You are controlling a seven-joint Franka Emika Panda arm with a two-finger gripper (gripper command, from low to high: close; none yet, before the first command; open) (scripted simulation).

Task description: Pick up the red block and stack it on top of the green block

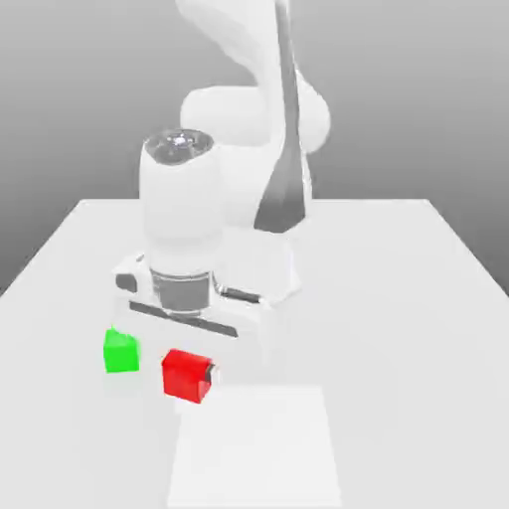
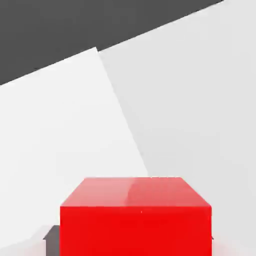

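Red block point(image 1: 185, 375) is held clear of the white table point(image 1: 398, 298), right under my hand, my gripper point(image 1: 191, 376) down around it. Dark finger tip shows at its side toward the exterior view's right; hand view has the block point(image 2: 135, 220) dead centre with dark pads at both lower corners. Looks like I'm gripping it, fingers closed on it. Green block point(image 1: 119, 351) lies just beside the red one, toward the exterior view's left, apart. Next move, my guess: shift that way.
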